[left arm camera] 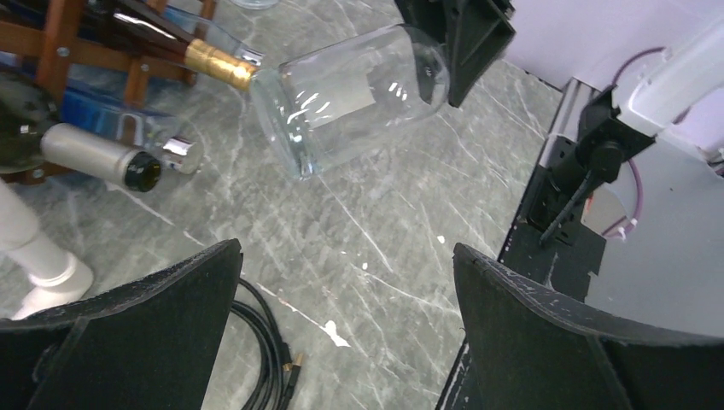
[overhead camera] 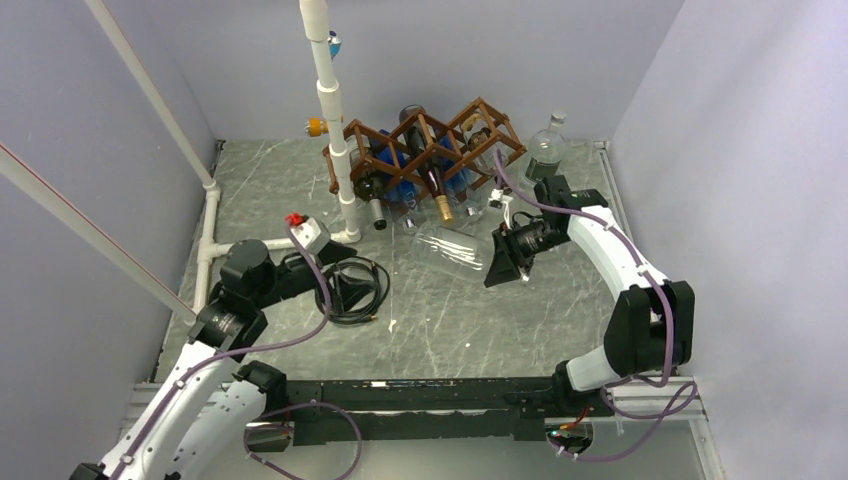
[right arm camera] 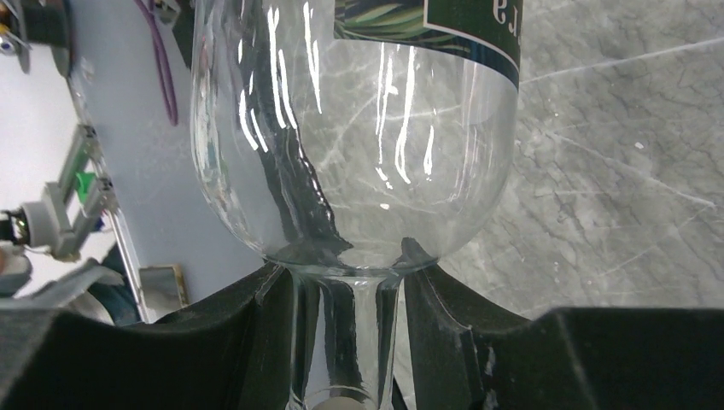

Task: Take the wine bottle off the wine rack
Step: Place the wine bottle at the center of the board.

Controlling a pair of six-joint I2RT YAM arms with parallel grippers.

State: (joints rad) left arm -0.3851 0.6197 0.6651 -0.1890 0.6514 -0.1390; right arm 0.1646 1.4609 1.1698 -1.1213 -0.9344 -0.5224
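Pale lavender walls (overhead camera: pixel 450 60) enclose a grey marbled tabletop (overhead camera: pixel 450 320).

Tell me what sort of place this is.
Probably a robot test cell: plain lavender walls box in a grey marbled tabletop holding a white PVC pipe frame and a dark brown wooden lattice wine rack.

clear bottle (right arm camera: pixel 354 154) base cut by top edge, label (right arm camera: pixel 444 19) lettering cropped, wine rack (overhead camera: pixel 428 121) partly behind pipe (overhead camera: pixel 331 112)

Clear glass bottle (right arm camera: pixel 354 171): dark green label (right arm camera: pixel 452 34), leaf pattern, pale edge stripe. White lettering on label cut off by frame top, seen upside down. Only two-character fragment shows, one like "e". No whole word readable.
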